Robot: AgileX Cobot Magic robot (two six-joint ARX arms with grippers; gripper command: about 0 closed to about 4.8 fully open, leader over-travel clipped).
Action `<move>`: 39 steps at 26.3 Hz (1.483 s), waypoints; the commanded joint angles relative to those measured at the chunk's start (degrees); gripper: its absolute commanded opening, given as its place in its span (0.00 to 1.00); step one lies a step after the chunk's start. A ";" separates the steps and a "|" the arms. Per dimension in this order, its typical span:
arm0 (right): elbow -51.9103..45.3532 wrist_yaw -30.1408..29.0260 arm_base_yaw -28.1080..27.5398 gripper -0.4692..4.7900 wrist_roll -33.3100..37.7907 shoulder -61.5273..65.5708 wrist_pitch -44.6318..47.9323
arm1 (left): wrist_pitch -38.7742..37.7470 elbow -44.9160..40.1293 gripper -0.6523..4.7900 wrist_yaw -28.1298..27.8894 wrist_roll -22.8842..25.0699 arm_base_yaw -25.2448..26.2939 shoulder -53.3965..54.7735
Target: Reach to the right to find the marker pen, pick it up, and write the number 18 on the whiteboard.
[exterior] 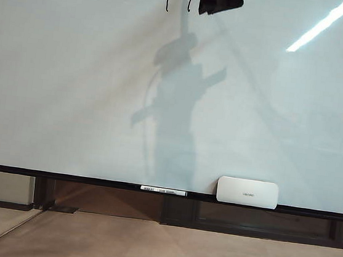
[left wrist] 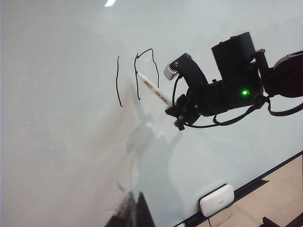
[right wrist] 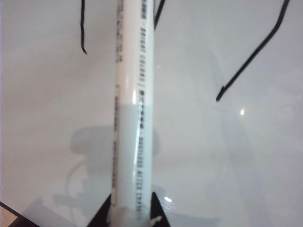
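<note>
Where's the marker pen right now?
In the left wrist view the marker pen is shut in the right pincer, its tip against the whiteboard beside the unfinished 8.

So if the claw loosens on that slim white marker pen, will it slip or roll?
Likely both. The slim white marker pen looks smooth, glossy and round, so it could slide through the right claw, which grips only its rear end. Dropped, it would probably roll. It looks rigid.
</note>
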 commanded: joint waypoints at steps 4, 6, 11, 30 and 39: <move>0.22 -0.33 -0.59 0.08 -0.31 -0.07 1.07 | 0.50 0.31 0.11 -0.07 0.07 -0.04 0.02; 0.22 -0.55 -0.96 0.08 -0.48 0.13 1.42 | 0.52 0.31 0.11 -0.07 0.09 -0.04 0.02; 0.22 -1.57 -1.25 0.08 -0.72 0.52 2.12 | 0.52 0.31 0.11 -0.11 0.11 -0.04 0.02; 0.22 -1.09 -1.29 0.08 -0.90 1.90 4.09 | 0.52 0.31 0.11 -0.17 1.29 -0.04 0.02; 0.22 -1.14 -2.16 0.08 -0.87 1.92 4.11 | 0.52 0.31 0.11 -0.17 1.29 -0.04 0.02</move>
